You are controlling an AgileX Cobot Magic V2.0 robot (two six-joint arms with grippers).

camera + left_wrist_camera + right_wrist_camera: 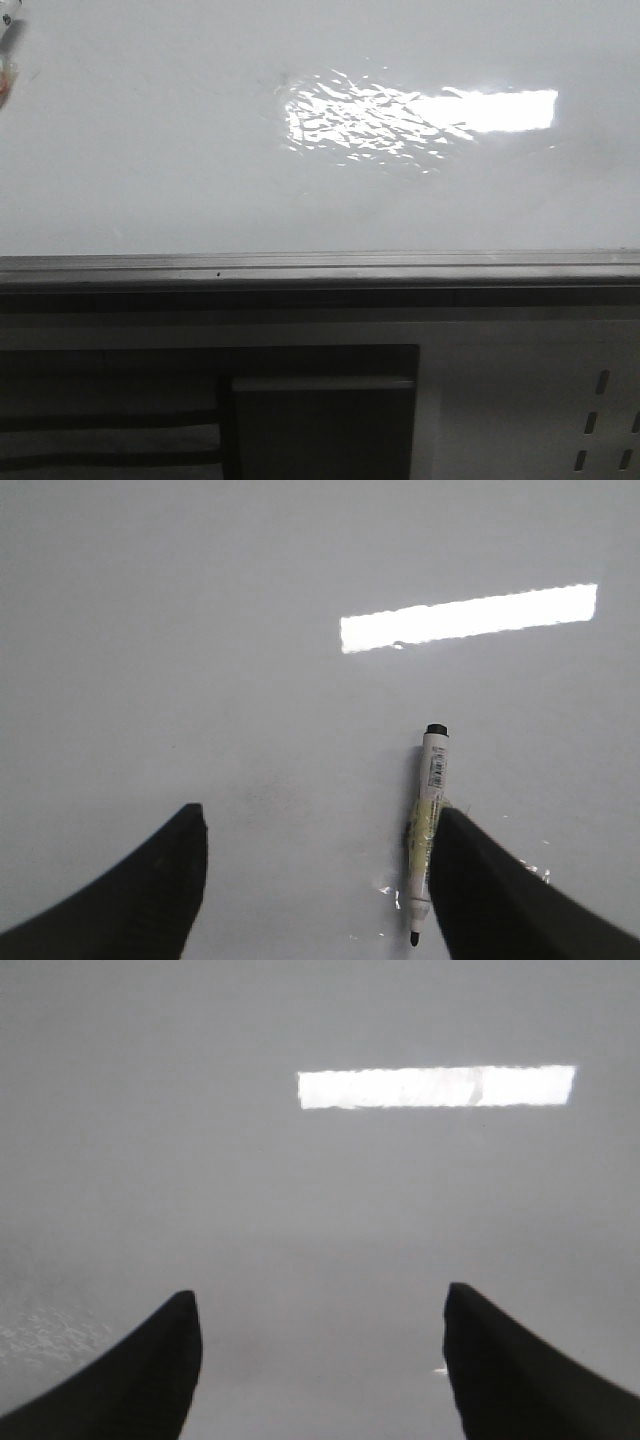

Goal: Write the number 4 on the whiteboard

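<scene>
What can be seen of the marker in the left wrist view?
The marker is a slim white pen with a black end cap, a printed label with a barcode and a dark tip showing at the other end. It lies flat on the whiteboard, well away from the open left gripper; they do not touch. No writing is visible near it.

From my station the whiteboard [150,150] lay broad and bare, giving free passage across nearly all of it. The one obstacle I saw was a marker [428,825] lying flat on the board, well away from the wide-spread left pincer [315,865]. Between the fingers of the right pincer [320,1345] nothing stood.
</scene>
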